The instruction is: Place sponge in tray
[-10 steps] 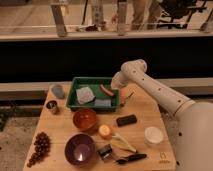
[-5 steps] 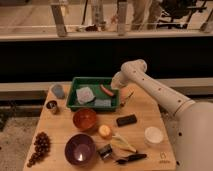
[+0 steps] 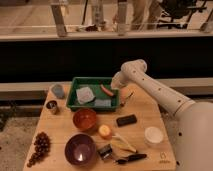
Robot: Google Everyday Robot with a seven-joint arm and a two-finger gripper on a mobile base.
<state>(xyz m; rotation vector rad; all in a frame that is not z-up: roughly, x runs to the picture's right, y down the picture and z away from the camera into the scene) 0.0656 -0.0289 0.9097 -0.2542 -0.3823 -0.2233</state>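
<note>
The dark green tray (image 3: 75,102) sat at the back of the table (image 3: 150,110), and everything else is placed from it. Inside the tray, toward its left half, lay the grey sponge (image 3: 85,94), flat on the floor of the tray. That suggested the placing was already done, or very nearly so. A paler flat patch lay on the tray floor just right of the sponge; what it was could not be told. A reddish, sausage-shaped item (image 3: 106,90) rested near the tray's right wall.

The end effector (image 3: 121,95) hung at the right edge of the tray, apart from the sponge and seemingly holding nothing; whether its 2 fingers were spread or together cannot be told. The white arm (image 3: 155,90) reached in from the right of the tray, probably to keep the tray's interior clear from above.

In front of the tray stood 1 orange bowl (image 3: 85,119) and, further forward, 1 purple bowl (image 3: 79,148). Left of the tray stood a grey cup (image 3: 58,90), and to the front right lay a black block (image 3: 126,120).

Compared with 0.5 s and 1.0 s earlier, little had changed: the sponge lay in the same spot in the tray, and the end effector had kept its place by the right wall.
</note>
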